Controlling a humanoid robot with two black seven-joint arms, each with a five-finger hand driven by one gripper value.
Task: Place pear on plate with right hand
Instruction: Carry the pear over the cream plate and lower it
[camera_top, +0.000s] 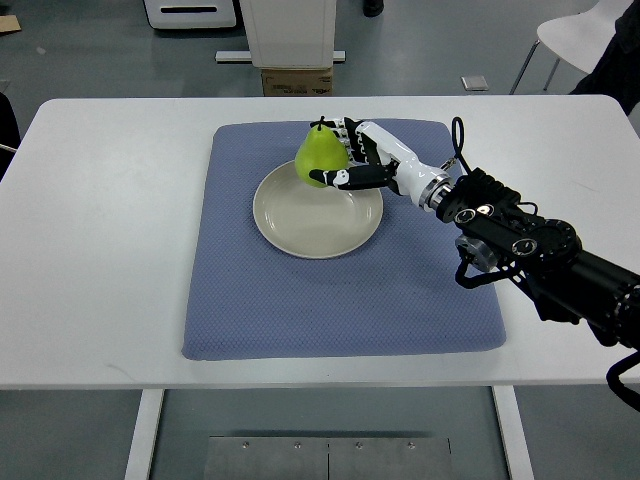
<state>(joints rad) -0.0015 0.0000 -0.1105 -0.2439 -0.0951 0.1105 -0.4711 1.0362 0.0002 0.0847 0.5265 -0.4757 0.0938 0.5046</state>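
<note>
On the white counter (100, 230), over the blue mat (340, 290), I hold the right robot hand (350, 160) wrapped around the green pear (318, 152) at the plate's (310, 225) far rim; best lowered centrally, upright, before I uncurl the fingers.

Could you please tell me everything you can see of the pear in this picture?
The pear is yellow-green and smooth-skinned, with a short dark stem at its top. It stands roughly upright over the far rim of the cream plate, which lies on the blue mat. The right hand grips it from the right, fingers wrapped around its side. Whether its base touches the plate cannot be told.
</note>
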